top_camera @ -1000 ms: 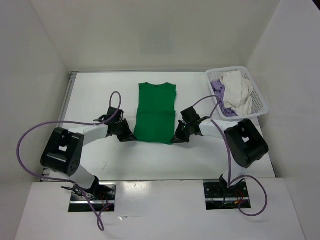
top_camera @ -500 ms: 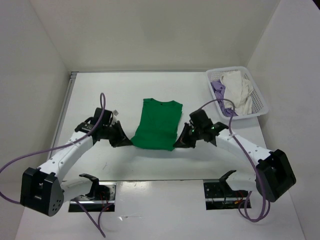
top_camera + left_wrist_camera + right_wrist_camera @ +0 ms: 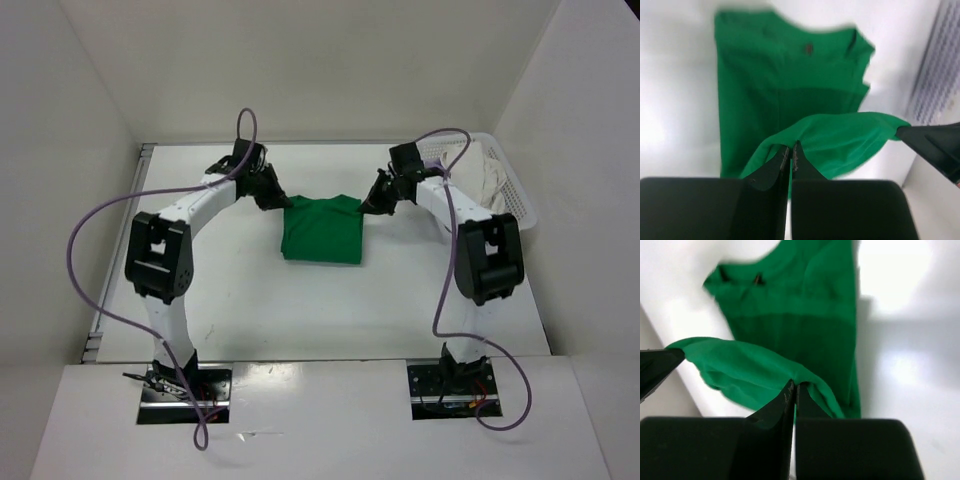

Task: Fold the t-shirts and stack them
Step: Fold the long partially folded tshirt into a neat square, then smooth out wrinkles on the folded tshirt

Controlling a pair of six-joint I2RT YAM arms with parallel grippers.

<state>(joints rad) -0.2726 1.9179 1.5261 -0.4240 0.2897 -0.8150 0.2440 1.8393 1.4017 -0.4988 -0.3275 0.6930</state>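
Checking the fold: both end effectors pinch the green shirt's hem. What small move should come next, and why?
Probably lower both and let go. The left end effector and right end effector hold the hem of the green shirt raised over its collar end, the shirt doubled beneath, so only laying it down seems left.

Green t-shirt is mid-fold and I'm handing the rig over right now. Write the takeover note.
Left claw: shut on one hem corner of the green t-shirt.
Right claw: shut on the other hem corner.
Things: green t-shirt mid-table, hem held raised over its collar end. White t-shirt lies in the basket, far right; the right arm hides the rest of the basket.
Done: hem brought over to the collar end.
Left: lay it down, release, finish this fold; fold what is in the basket; stack.
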